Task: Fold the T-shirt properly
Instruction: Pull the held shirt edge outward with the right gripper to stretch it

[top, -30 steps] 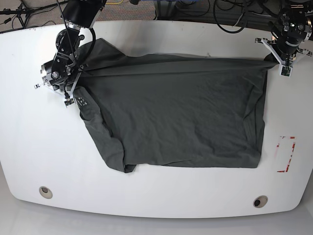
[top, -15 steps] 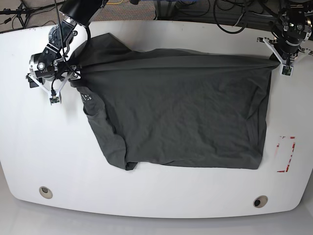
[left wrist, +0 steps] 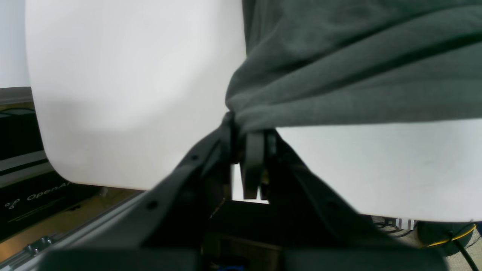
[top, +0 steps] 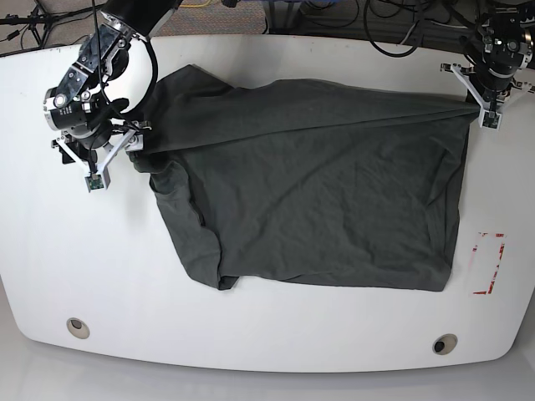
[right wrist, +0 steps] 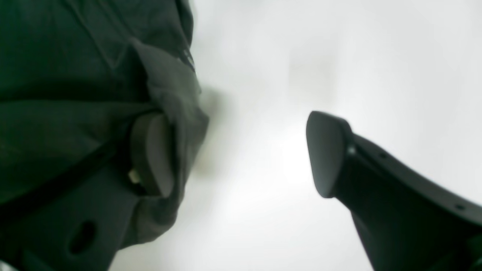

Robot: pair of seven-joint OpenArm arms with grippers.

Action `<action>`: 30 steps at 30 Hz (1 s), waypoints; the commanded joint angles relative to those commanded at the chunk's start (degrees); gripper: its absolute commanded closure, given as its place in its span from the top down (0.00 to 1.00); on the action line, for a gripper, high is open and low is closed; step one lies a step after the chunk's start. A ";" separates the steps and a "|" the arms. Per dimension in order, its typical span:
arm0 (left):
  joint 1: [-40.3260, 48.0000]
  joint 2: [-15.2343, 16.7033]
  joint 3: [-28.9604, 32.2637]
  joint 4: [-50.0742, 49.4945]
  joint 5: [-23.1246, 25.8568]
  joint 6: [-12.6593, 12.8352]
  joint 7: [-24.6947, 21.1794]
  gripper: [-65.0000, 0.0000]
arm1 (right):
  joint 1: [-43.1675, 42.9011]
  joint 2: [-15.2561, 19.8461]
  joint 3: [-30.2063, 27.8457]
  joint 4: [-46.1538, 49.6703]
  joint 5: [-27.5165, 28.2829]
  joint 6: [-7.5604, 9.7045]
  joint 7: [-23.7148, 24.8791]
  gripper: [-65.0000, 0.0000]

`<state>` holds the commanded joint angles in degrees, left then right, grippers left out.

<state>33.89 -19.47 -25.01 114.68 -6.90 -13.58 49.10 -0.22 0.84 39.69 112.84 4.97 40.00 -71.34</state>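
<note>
the dark grey t-shirt [top: 309, 184] lies spread over the middle of the white table [top: 276, 334], one far corner drawn taut. the left gripper [top: 483, 104] sits at that far corner, by the table's far edge, its jaws pinched tight on a bunch of the fabric (the left wrist view shows the cloth pulled into the closed tips). the right gripper [top: 117, 149] hovers at the shirt's opposite far corner with its jaws spread wide; one fingertip [right wrist: 150, 154] touches a loose fold, the other stands over bare table. beyond the table edge, a dark panel [left wrist: 26, 195] reads "openar", cut off.
</note>
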 joint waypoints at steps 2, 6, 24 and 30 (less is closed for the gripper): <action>0.00 -0.09 0.00 0.00 0.00 0.00 0.00 0.00 | -0.62 0.00 0.70 0.00 0.00 0.00 -0.26 0.75; 0.00 -0.09 -0.09 0.00 0.00 0.00 0.00 0.00 | -1.93 0.26 1.67 -0.09 0.00 0.00 -1.05 0.75; 0.09 -0.18 -0.18 0.00 0.00 0.00 0.00 0.00 | -2.64 -1.23 15.91 -9.32 22.51 0.00 -8.66 0.75; 0.00 0.00 -0.18 0.00 -0.35 -0.18 0.00 0.00 | -2.46 0.88 17.41 -12.31 31.21 0.00 -8.66 0.75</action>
<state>33.89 -19.47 -25.19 114.68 -7.25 -13.76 49.10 -2.68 1.71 57.10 100.53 36.18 40.00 -80.00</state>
